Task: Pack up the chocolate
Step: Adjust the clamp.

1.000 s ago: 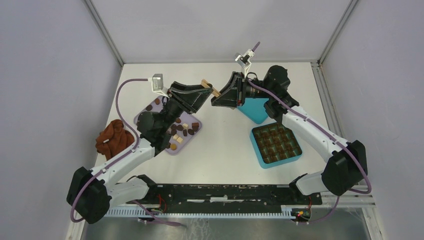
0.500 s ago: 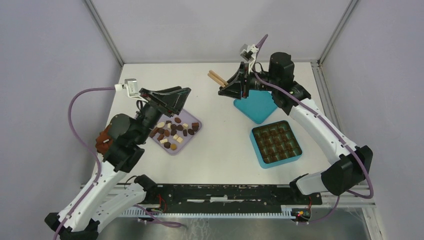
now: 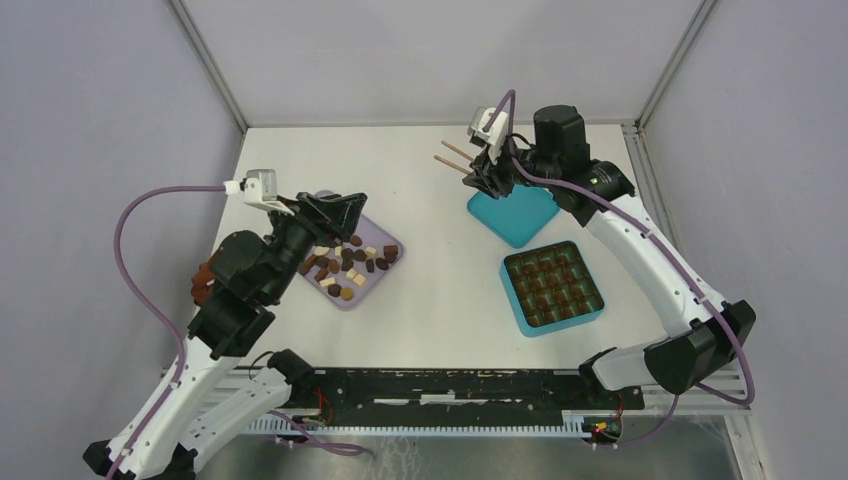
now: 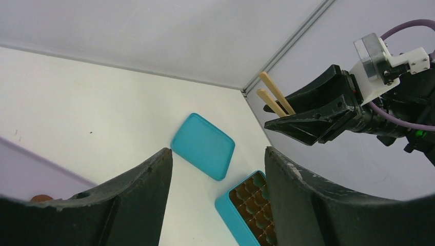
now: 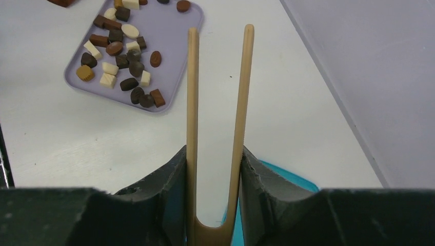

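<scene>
step: fetch piece with tongs | right gripper (image 5: 213,165) clamped on wooden tongs (image 5: 192,102), tips apart | left gripper (image 4: 216,152) spread, empty | chocolate (image 3: 345,262) on purple tray (image 3: 386,277) | tip: straddle one piece, squeeze gently | teal box (image 3: 512,296) fill unclear

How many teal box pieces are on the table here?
2. The lid lies flat toward the far right; the open box sits just nearer and slightly right of it. None seems hidden.

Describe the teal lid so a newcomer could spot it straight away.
Two teal things lie on the white table's right half. The lid is the farther one, near the held wooden tongs. It is flat and plain; the box has a grid of brown compartments.
</scene>
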You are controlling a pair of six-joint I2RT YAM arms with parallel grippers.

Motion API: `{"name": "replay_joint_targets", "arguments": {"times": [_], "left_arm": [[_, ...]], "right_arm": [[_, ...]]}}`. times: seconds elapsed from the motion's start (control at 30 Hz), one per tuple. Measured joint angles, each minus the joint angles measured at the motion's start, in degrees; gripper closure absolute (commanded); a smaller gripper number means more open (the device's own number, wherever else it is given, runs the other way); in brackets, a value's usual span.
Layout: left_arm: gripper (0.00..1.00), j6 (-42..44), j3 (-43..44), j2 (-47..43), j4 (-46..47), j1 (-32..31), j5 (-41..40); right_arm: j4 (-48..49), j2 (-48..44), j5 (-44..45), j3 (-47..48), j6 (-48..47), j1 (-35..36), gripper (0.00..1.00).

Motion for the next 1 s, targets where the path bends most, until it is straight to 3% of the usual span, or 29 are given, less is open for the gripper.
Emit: {"name": "replay_joint_targets", "arguments": {"times": [0.23,0.33,0.43,0.6,0.8,1.0], "left_arm": [[0.28,0.4,0.0,0.1,-1.2,0.0,-0.5],[0.28,0.5,0.0,-0.3,-2.2,0.0,-1.0],[0.28,0.5,0.0,-0.3,-3.1,0.0,-1.2],[0.27,0.5,0.0,-0.2,-3.6,0.0,-0.7],[0.27,0.2,-3.4,1.8,3.5,0.0,7.1],[0.27,-2.4,-11.7,5.2,19.5,0.0,16.5]], "right_arm": [[-1.4,0.1,1.7,0.0,-1.9,0.0,0.85],[-1.7,0.3,2.1,0.0,-2.5,0.0,0.89],[-2.2,0.7,2.4,0.0,-3.0,0.1,0.86],[-2.5,1.3,1.4,0.0,-2.9,0.3,0.69],[-2.7,2.0,-4.9,0.0,1.4,0.3,0.74],[0.7,2.3,-16.3,0.0,10.5,-0.6,0.72]]}}
